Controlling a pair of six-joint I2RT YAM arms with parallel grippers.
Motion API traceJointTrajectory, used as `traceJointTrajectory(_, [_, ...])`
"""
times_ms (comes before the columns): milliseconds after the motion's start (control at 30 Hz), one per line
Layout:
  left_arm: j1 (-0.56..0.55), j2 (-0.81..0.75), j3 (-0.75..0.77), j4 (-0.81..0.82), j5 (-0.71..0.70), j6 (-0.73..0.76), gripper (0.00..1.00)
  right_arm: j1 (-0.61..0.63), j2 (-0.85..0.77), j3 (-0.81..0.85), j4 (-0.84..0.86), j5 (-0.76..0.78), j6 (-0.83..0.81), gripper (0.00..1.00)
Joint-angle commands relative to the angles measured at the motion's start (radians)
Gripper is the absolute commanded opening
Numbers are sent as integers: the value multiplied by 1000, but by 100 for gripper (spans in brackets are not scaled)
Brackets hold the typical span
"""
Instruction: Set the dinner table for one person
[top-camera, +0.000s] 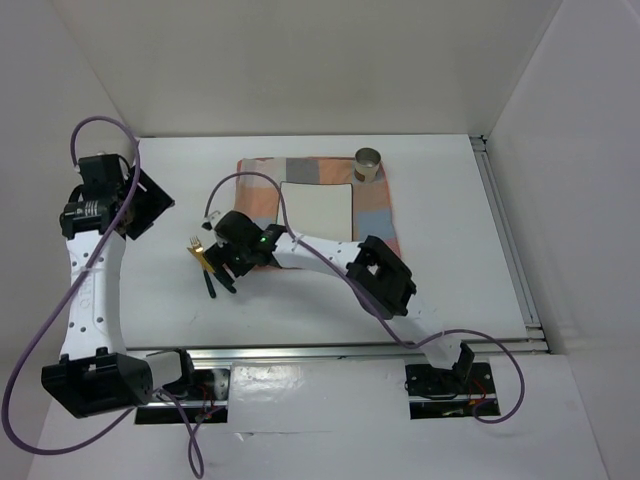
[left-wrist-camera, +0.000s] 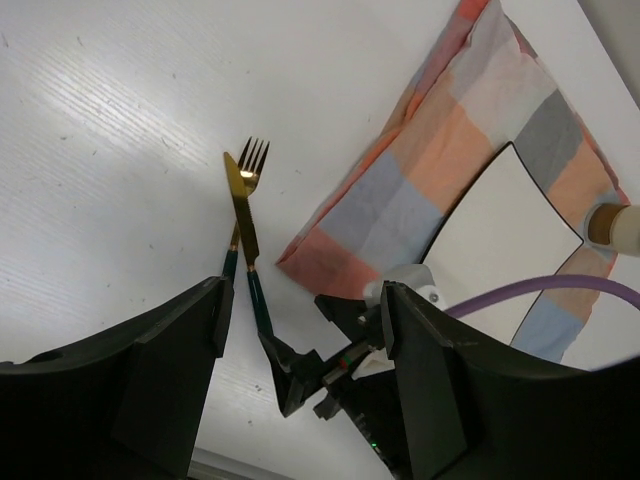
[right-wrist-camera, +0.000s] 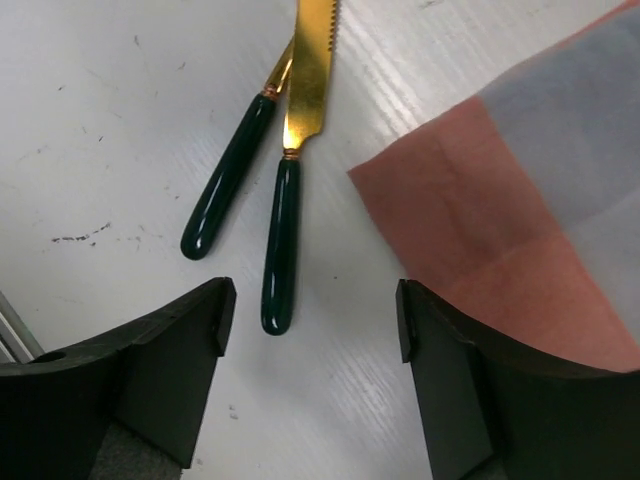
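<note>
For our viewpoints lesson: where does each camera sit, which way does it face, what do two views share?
Top external: above and behind, looking down on the white tabletop; left arm and right arm show.
Left wrist: raised, looking down past its black fingers at the orange-and-blue checked cloth and white square plate.
Right wrist: low, looking down between its fingers.
Wrist views share the green-handled gold knife and fork.

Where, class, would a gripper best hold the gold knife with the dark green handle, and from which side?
Grip the rounded green handle near its free end, straight down from above, jaws across its width. The knife lies flat on the white table, its blade overlapping the matching fork; the handles splay apart.
</note>
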Motion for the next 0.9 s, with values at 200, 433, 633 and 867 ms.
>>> traceJointTrajectory(200, [1, -54, -16, -12, 30, -18, 78, 77, 73, 42, 69, 86, -40, 63])
traceJointTrajectory(433, [1, -64, -35, -3, 41, -18, 78, 97, 84, -15, 80, 223, -40, 37])
traceJointTrajectory(633, [1, -64, -65, 6, 78, -18, 78, 97, 70, -15, 90, 241, -29, 1])
traceJointTrajectory(867, [1, -82, -82, 32, 99, -28, 78, 97, 35, 25, 106, 238, -15, 0])
